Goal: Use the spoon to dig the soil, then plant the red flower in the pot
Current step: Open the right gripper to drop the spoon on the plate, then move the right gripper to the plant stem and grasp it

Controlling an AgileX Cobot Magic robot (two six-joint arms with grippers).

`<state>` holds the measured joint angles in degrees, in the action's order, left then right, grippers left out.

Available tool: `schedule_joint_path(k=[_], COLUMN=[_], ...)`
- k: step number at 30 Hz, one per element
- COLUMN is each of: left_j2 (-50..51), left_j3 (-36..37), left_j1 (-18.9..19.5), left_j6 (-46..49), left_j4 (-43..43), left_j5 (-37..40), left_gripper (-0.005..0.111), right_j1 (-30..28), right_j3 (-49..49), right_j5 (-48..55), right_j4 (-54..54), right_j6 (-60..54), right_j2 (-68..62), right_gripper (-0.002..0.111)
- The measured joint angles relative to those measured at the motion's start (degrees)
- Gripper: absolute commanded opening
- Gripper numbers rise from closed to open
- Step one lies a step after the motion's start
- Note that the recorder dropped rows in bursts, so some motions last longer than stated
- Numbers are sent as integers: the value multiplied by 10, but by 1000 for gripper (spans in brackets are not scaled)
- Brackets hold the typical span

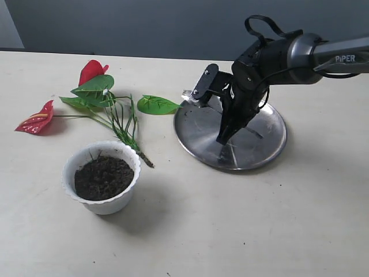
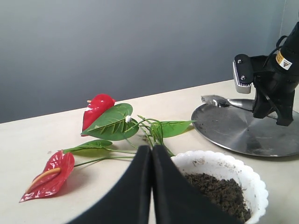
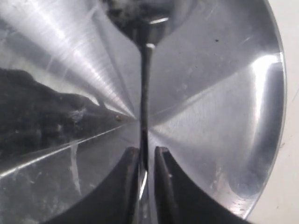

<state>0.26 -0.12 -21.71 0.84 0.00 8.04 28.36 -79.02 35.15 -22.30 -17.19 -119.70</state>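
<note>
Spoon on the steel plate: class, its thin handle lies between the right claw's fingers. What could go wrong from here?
1. The spoon has a thin, smooth handle, and the right claw meets it far from the bowl; it may slip or swivel and clatter on the plate.
2. The red flower has stems lying beside the pot; an arm coming to the soil could knock them or push the pot.

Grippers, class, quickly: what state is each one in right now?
Left gripper: shut, holding nothing.
Right gripper: jaws narrowly straddle the thin handle of the shiny silver metal spoon; gripped or not cannot be told.
</note>
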Motion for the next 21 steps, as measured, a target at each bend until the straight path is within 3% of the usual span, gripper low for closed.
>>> schedule_joint_path(k=[2,4,14,17,21], left_j2=[0,0,0,0,0], left_j3=[0,0,0,0,0], left_j1=[0,0,0,0,0], left_j6=[0,0,0,0,0], left_j4=[0,0,0,0,0], left_j5=[0,0,0,0,0], left_gripper=[1,1,1,1,1], right_j1=[0,0,0,-1,2], right_j3=[0,0,0,0,-3], right_j5=[0,3,23,-12,-86], right_j4=[0,0,44,146,367], right_j6=[2,11,125,139,85], right_j2=[0,0,64,97,108], right_gripper=[47,56,57,57,57])
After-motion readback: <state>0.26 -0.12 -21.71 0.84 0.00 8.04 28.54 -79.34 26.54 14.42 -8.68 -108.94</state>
